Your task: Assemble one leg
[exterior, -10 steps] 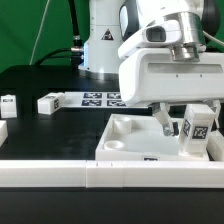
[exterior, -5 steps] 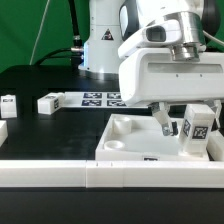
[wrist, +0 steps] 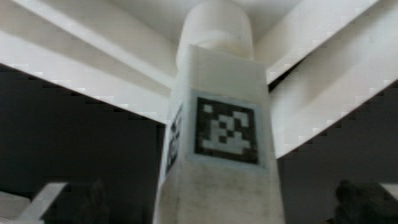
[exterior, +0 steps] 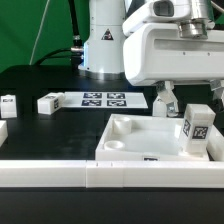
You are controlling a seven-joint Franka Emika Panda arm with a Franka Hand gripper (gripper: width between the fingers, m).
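The leg (exterior: 197, 130), a small white block with a black-and-white tag, stands upright in the near right corner of the large white recessed panel (exterior: 130, 135). My gripper (exterior: 190, 100) is open just above it, with one finger (exterior: 163, 100) off to the exterior view's left of the leg's top and the other at the frame's right edge. In the wrist view the leg (wrist: 222, 130) fills the middle, tag facing the camera. The gripper (wrist: 205, 205) shows there as dark fingertips (wrist: 365, 200) standing apart from the leg on either side.
Two more small white blocks (exterior: 8, 103) (exterior: 47, 103) lie on the black table at the exterior view's left, and a third (exterior: 2, 130) is at the left edge. The marker board (exterior: 105, 98) lies behind the panel. A white rail (exterior: 60, 175) runs along the front.
The gripper has risen from around the leg's lower part to just above its top. The leg stays upright in the panel corner.
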